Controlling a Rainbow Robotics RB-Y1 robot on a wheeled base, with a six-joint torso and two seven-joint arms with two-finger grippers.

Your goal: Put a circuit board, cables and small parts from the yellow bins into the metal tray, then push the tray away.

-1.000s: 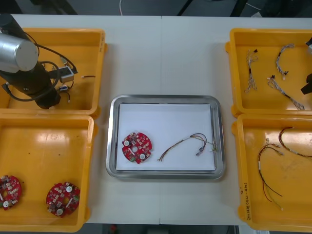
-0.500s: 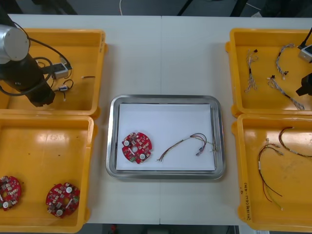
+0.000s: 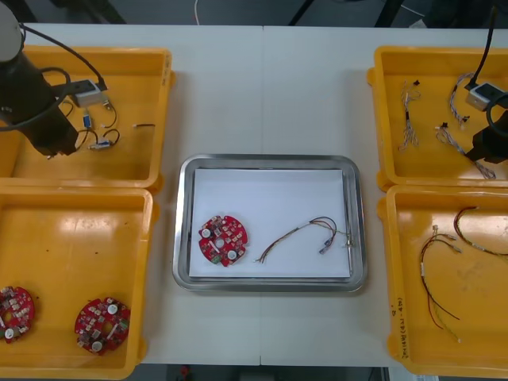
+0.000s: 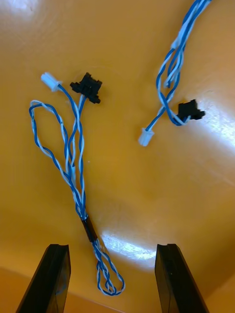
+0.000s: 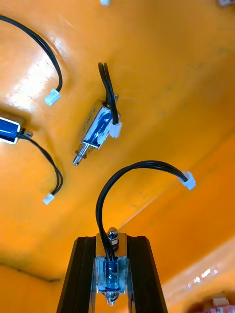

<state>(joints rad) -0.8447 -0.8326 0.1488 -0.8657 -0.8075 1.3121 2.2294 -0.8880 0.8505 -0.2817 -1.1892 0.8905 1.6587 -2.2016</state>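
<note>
In the left end effector [image 5: 111,243] (clamped) sits a small metal part [image 5: 110,277].

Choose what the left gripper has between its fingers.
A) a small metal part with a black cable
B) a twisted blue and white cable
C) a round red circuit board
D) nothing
A: in the left wrist view the left gripper is shut on a small metal part whose black cable arches out beyond the fingers. The right gripper hangs open over a blue and white cable.

Left tool [image 5: 111,240] gripping, right tool [image 4: 112,250] fingers spread apart
</note>
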